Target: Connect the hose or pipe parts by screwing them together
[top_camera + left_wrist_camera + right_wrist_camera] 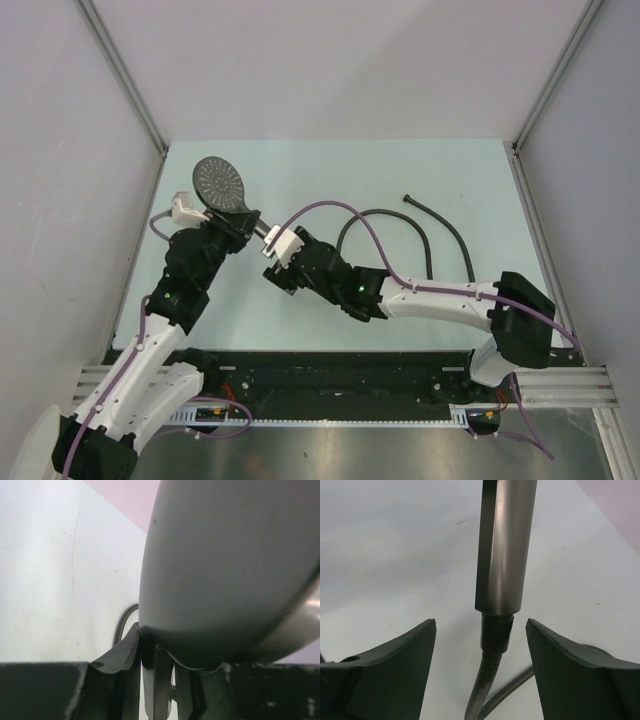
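Right claw [480, 625] is spread astride the nut [496, 632], five o'clock of the head [222, 181] clamped in left claw [245, 226]. Hose [482, 690] judged limp, slick: nut is best gripped.

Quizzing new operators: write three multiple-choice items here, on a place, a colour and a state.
1. Over the table, the dark grey shower head with round dotted face is: A far right; B left; C by the arm bases.
2. The thin cables along the arms are: A yellow; B green; C purple.
3. The right gripper is: A open astride the dark grey flexible hose's end nut; B shut on the hose; C shut, empty.
Key: B, top view shows it left, in the left gripper; C, purple loops on both arms; A, wrist view shows gaps beside the nut.
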